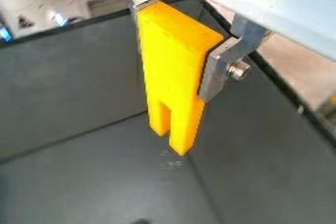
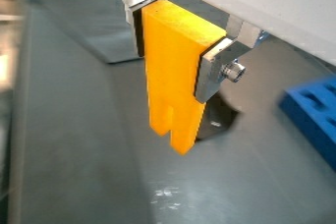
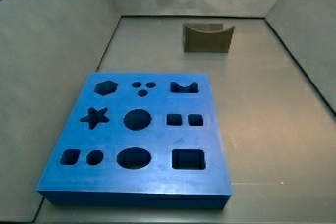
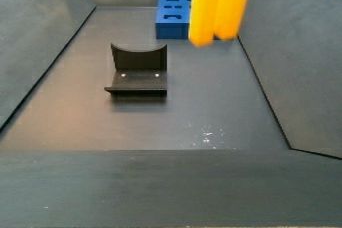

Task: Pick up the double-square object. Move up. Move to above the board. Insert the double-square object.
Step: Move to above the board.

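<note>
Gripper [image 1: 182, 33] is clamping the double-square object [image 1: 175, 66] between its silver fingers [image 1: 231, 61], prongs hanging clear above the dark floor [image 1: 92, 184]. Board [image 3: 138, 138] is lying lower centre in a side view; olive-grey holder [image 3: 206, 37] is sitting apart, upper right.

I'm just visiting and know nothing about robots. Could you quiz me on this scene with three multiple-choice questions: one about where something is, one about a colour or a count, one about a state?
1. Where is the yellow block?
A. lying on the floor
B. in the air, between the gripper's fingers
C. pushed into the blue board

2. How many prongs does the block's lower end have?
A. two
B. three
C. four

3. What state is the dark holder in?
A. holding the block
B. tipped over
C. empty

Answers:
1 B: both wrist views show the silver fingers clamping its sides above the floor.
2 A: one slot splits the end in two.
3 C: both side views show nothing in its notch.
</note>
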